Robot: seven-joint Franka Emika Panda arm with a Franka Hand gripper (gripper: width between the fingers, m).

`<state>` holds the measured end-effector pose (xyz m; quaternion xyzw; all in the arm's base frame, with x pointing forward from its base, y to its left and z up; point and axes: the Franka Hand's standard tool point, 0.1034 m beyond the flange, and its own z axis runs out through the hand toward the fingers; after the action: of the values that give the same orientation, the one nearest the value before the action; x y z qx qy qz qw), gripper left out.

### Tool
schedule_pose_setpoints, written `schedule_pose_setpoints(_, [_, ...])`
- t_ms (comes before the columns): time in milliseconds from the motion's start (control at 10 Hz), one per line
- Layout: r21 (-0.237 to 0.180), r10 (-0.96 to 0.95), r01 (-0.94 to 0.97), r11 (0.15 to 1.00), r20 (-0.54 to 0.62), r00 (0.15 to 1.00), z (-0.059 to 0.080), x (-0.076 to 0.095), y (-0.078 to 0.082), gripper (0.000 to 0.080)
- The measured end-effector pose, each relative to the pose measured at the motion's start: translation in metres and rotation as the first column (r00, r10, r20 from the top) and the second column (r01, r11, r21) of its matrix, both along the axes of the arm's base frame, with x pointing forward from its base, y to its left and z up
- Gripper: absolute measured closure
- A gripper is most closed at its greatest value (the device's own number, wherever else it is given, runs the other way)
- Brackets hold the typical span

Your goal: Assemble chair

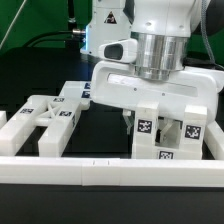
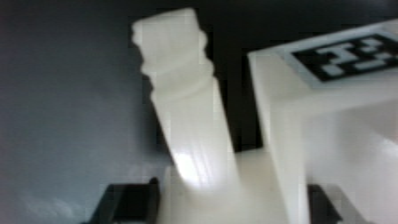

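In the wrist view my gripper [image 2: 228, 206] is closing around a white leg bar [image 2: 187, 110] with a ridged, screw-like tip. Black fingertips [image 2: 125, 202] show on both sides of the bar. Close beside the bar stands a white chair block [image 2: 329, 130] with a black-and-white tag on its top. In the exterior view the gripper [image 1: 158, 112] hangs low over a group of tagged white chair pieces [image 1: 165, 140] at the exterior view's right. The bar itself is hidden there by the hand. The X-braced frame [image 1: 45, 115] lies flat at the exterior view's left.
A long plain white border rail [image 1: 110, 172] runs along the front of the black table. Another rail piece [image 1: 215, 140] stands at the exterior view's right edge. The arm's white base [image 1: 105, 30] is at the back.
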<state>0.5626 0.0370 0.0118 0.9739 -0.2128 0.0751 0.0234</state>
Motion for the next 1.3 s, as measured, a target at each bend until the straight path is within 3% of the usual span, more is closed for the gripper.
schedule_pose_setpoints(200, [0.008, 0.006, -0.006, 1.0, -0.017, 1.0, 0.011, 0.001, -0.001, 0.0477])
schedule_pose_setpoints(300, [0.014, 0.018, -0.017, 1.0, -0.019, 1.0, 0.023, 0.005, -0.003, 0.058])
schedule_pose_setpoints(400, [0.019, 0.022, -0.022, 1.0, -0.026, 0.999, 0.033, 0.006, -0.007, 0.058])
schedule_pose_setpoints(500, [0.024, 0.036, -0.035, 0.999, -0.043, 0.998, 0.041, 0.007, -0.013, 0.072])
schedule_pose_setpoints(600, [0.033, 0.039, -0.037, 0.999, -0.066, 0.997, 0.051, 0.012, -0.019, 0.078])
schedule_pose_setpoints(700, [0.033, 0.037, -0.035, 0.999, -0.055, 0.998, 0.054, 0.02, -0.02, 0.078])
schedule_pose_setpoints(900, [0.047, 0.034, -0.028, 0.998, -0.127, 0.991, 0.052, 0.013, -0.023, 0.0798])
schedule_pose_setpoints(1100, [0.045, 0.034, -0.029, 0.999, -0.12, 0.992, 0.051, 0.016, -0.023, 0.0799])
schedule_pose_setpoints(1300, [0.033, 0.135, -0.132, 0.991, -0.125, 0.983, 0.051, 0.018, -0.023, 0.0799])
